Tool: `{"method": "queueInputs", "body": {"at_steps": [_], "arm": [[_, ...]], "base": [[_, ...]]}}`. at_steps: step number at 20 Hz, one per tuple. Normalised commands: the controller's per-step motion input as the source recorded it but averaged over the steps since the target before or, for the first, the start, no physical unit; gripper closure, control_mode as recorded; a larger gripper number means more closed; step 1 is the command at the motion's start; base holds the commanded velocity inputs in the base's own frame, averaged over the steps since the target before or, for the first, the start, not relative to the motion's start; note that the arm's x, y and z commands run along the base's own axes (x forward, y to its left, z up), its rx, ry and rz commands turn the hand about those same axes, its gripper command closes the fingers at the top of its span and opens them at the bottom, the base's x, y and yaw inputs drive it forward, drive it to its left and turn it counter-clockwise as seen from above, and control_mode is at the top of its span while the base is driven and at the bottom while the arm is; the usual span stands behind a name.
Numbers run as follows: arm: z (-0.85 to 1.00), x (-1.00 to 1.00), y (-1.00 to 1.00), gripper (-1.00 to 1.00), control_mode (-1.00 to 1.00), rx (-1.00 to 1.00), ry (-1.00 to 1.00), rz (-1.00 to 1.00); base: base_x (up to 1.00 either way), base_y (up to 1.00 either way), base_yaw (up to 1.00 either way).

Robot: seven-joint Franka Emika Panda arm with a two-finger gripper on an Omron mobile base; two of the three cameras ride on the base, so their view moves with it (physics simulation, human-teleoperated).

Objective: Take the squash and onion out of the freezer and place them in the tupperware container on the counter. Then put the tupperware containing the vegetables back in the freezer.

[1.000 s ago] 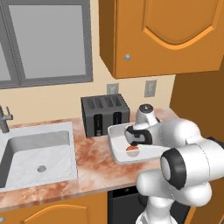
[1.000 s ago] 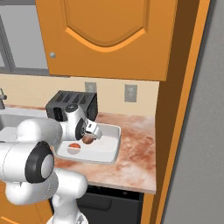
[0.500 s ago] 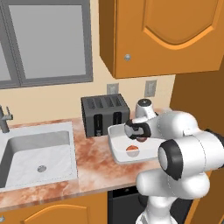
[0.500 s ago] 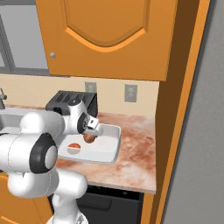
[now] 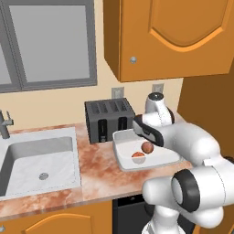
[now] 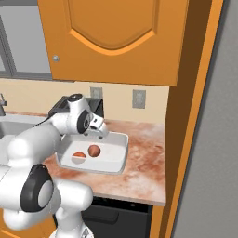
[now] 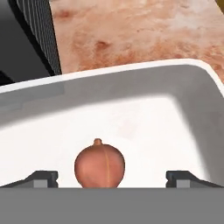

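Observation:
The white tupperware container [image 5: 122, 157] [image 6: 118, 151] [image 7: 131, 87] sits on the marbled counter [image 5: 98, 176] [image 6: 144, 167]. In it lie a brown onion [image 5: 146, 147] [image 6: 94, 150] [image 7: 99, 165] and, beside it, an orange-red piece, probably the squash [image 5: 138, 156] [image 6: 79, 155]. My gripper [image 5: 145, 136] [image 6: 100, 133] [image 7: 111, 176] hangs just above the onion and is open. Its fingertips [image 7: 43, 177] stand wide on either side and do not touch the onion. The freezer's grey side [image 6: 218, 139] fills the far right.
A black toaster [image 5: 109, 119] [image 7: 26, 39] stands right behind the tub against the wall. A grey sink [image 5: 39, 160] lies to the left. Orange upper cabinets [image 5: 173, 36] hang overhead. A black dishwasher [image 6: 121, 218] sits under the counter.
The gripper has let go of the onion, which now rests in the tub beside the orange piece. The hand has lifted a little above it.

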Motion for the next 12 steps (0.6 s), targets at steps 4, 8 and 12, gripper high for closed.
{"method": "queueInputs", "body": {"at_steps": [4,8,12], "arm": [[0.24,-0.09,-0.65,-1.00,-1.00,0.00,0.00,0.00],[-0.01,0.00,-0.71,-1.00,-1.00,0.00,0.00,0.00],[-0.04,0.00,-0.62,-1.00,-1.00,0.00,0.00,0.00]], "base": [[0.00,0.00,0.00],[0.00,0.00,0.00],[0.00,0.00,0.00]]}}
